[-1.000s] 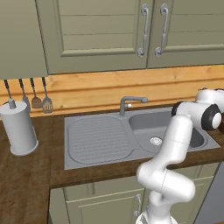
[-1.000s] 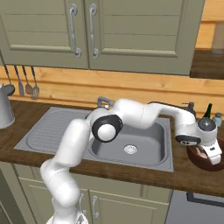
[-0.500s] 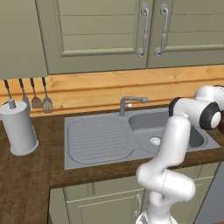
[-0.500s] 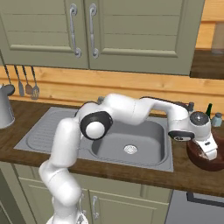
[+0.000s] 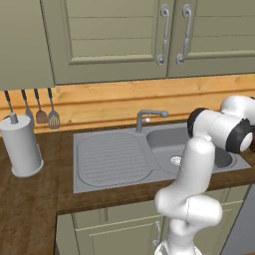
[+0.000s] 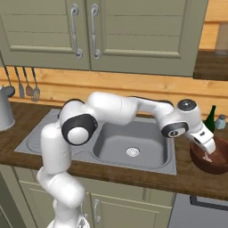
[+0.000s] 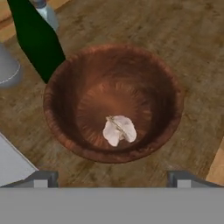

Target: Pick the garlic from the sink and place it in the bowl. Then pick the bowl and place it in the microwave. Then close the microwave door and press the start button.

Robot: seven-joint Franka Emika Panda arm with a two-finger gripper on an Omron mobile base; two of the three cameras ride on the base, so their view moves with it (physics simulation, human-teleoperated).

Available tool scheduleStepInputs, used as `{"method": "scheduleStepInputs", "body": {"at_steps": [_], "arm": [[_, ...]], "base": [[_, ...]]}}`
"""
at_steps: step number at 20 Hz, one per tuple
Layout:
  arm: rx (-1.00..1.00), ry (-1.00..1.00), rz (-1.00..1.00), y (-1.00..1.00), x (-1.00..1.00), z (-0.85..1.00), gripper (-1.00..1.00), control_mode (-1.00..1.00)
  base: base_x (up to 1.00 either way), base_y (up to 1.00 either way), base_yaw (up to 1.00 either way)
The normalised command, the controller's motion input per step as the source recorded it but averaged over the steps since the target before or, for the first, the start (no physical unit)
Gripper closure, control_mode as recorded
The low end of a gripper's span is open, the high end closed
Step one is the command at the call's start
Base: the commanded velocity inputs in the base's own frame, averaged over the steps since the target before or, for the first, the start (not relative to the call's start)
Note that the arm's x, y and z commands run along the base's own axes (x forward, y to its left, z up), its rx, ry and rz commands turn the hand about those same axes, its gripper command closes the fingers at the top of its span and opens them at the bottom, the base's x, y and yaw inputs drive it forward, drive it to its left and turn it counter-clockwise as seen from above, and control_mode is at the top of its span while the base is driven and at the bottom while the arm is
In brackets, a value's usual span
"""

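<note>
I am holding my tool (image 6: 205, 152) wide open and empty right above the bowl (image 7: 113, 103) on the desk (image 7: 175, 52), and the garlic (image 7: 119, 129) is lying inside it, just below the tool.

A dark wooden counter (image 6: 196, 180) carries a grey sink (image 6: 107, 153) set into its top, drainboard to the left and basin to the right. At its far left stands a grey paper towel roll (image 5: 21, 147). Right of the sink sits a brown bowl (image 7: 65, 131), a dark green bottle (image 7: 37, 41) just behind it.
</note>
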Motion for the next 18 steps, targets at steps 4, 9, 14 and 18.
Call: {"method": "scheduleStepInputs", "body": {"at_steps": [4,9,14,18], "arm": [[-0.08,0.23,0.37,0.21,0.00,0.05,-1.00,-1.00],[-0.02,0.24,0.29,-0.03,0.20,-0.02,-1.00,-1.00],[0.00,0.30,0.19,-0.04,0.37,-0.10,-1.00,-1.00],[0.12,0.09,0.18,-0.25,0.38,-0.25,-1.00,-1.00]], "base": [[0.00,0.00,0.00],[0.00,0.00,0.00],[0.00,0.00,0.00],[0.00,0.00,0.00]]}}
